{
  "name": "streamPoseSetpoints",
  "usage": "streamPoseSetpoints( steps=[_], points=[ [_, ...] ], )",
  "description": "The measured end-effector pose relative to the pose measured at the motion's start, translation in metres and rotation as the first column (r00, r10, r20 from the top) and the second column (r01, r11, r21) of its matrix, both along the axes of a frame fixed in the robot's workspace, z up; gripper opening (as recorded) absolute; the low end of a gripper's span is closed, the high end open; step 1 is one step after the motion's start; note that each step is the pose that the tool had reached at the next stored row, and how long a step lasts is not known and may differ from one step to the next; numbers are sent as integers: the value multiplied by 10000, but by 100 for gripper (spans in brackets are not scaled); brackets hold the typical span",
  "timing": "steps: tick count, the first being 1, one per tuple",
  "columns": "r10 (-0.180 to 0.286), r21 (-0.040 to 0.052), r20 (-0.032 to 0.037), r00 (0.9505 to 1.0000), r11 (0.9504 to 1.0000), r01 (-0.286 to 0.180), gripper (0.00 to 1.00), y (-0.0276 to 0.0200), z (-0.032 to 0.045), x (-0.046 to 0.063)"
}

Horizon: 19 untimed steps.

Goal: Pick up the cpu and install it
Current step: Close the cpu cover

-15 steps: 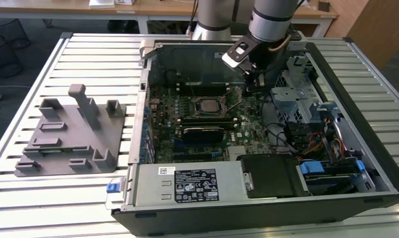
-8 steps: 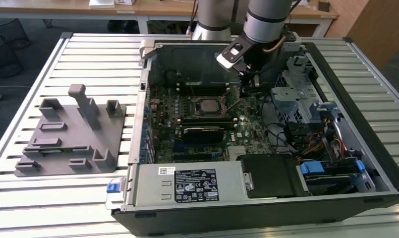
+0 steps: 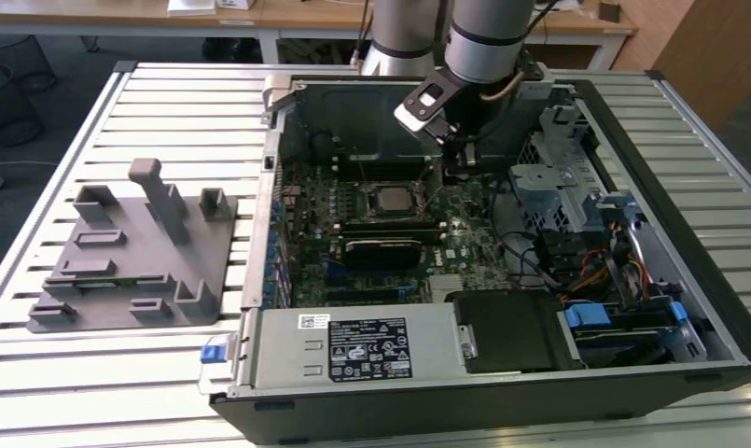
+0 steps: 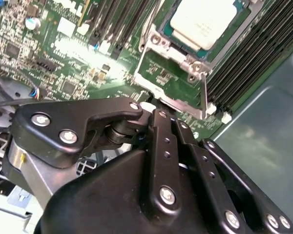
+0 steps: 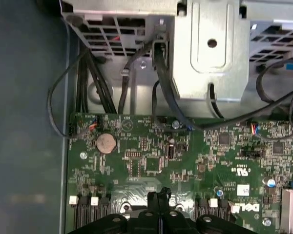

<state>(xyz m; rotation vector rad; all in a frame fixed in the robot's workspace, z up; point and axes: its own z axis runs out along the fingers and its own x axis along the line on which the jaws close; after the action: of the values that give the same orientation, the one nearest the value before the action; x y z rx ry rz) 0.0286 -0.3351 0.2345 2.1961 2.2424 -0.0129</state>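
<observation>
One slatted metal surface [image 3: 163, 103] carried the open dark case [image 3: 475, 411]; inside lay the green, densely studded motherboard [image 3: 475, 219]. Seating looked done: the flat, pale silver cpu [image 4: 202, 22] sat within its steel socket frame [image 4: 193, 62]. Jaws, pressed together and empty, hung at two o'clock from it in the exterior view; any latching would need a light press.
</observation>
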Motion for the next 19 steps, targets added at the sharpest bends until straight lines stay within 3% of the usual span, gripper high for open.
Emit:
streamPoseSetpoints(
  steps=[19],
  points=[
    [-1, -1, 0, 10000, 10000, 1, 11, 5, -78, -244]
  ],
)
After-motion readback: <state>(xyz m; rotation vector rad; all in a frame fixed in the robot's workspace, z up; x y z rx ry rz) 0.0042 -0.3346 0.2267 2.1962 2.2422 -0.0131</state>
